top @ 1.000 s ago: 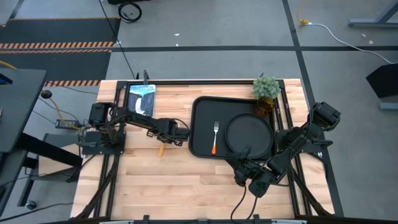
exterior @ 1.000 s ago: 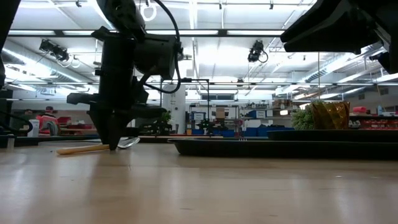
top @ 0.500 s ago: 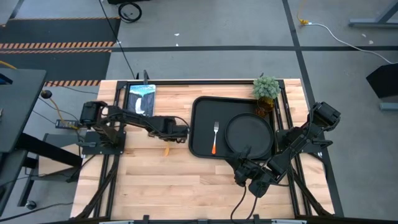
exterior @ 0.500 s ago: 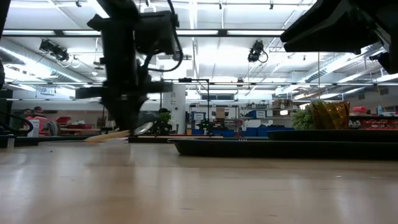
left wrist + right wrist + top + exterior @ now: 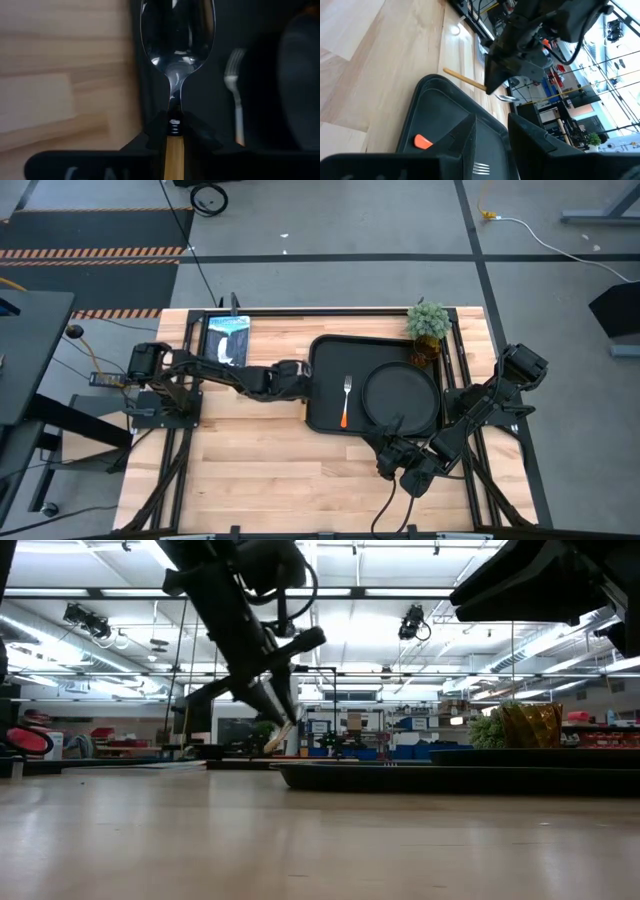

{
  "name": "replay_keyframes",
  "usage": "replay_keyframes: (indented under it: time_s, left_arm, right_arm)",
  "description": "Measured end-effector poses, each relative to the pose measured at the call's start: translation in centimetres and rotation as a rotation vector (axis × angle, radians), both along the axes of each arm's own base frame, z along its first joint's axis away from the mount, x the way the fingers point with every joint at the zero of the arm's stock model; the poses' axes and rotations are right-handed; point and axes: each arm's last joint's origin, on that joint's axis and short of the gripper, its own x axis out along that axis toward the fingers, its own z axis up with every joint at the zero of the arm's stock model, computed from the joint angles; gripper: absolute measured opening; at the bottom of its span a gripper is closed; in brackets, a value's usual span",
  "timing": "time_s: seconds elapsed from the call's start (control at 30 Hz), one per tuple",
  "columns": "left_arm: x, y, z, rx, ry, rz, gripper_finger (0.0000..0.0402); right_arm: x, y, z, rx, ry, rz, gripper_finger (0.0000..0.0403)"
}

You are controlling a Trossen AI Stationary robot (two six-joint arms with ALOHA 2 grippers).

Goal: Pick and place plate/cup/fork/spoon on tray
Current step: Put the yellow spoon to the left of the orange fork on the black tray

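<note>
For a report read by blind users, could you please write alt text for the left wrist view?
The left gripper holds the spoon by the neck of its wooden handle, the silver bowl pointing ahead over the left edge of the black tray. On the tray lie the fork and, beyond it, the black plate; the wooden table is alongside.

Left end effector (image 5: 279,723) lifts spoon (image 5: 276,734) beside tray (image 5: 450,777).

Spoon (image 5: 176,45) handle end cut off by picture edge; cup (image 5: 424,350) largely hidden under plant (image 5: 428,320).
</note>
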Motion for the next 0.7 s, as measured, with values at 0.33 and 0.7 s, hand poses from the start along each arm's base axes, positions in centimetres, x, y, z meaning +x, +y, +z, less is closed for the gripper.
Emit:
replay_keyframes:
  time_s: [0.33, 0.7]
  left_arm:
    - [2.0, 0.0, 0.2, 0.029, -0.181, -0.002, 0.0054]
    - [7.6, -0.1, 1.9, 0.116, -0.149, -0.098, 0.0054]
  right_arm:
    - [0.0, 0.0, 0.0, 0.000, -0.001, 0.000, 0.0119]
    - [-0.1, -0.1, 0.0, -0.002, -0.001, -0.002, 0.0119]
